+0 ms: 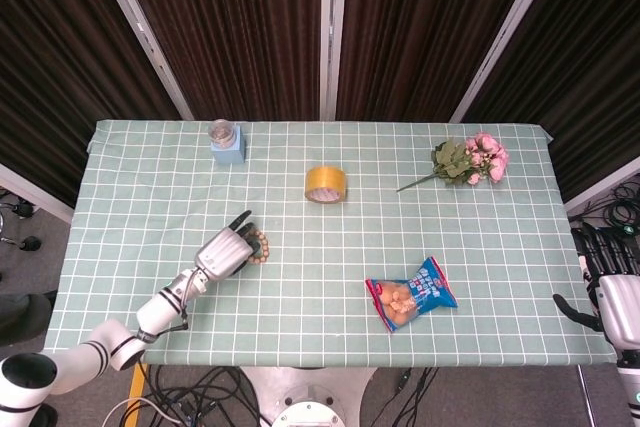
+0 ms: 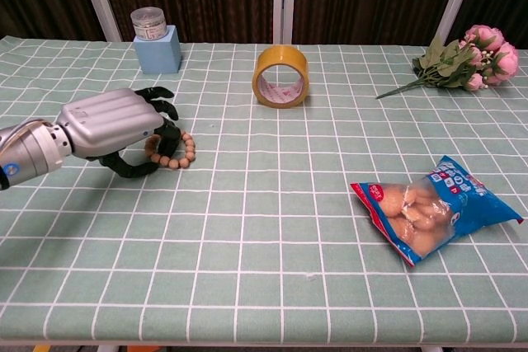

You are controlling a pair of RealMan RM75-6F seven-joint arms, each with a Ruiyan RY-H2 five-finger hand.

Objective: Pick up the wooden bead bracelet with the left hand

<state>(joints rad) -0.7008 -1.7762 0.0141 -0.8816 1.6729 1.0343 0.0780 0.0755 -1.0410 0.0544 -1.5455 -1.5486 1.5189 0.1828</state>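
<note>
Bracelet (image 2: 178,151): brown wood beads, prob. round

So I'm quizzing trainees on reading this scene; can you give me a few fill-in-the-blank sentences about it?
1. The left hand rests at the bracelet, which lies on the ____.
2. The jar stands on a ____ block.
3. The flowers are ____ in colour.
4. The tape roll stands on its ____.

Missing words: table; blue; pink; edge
</note>
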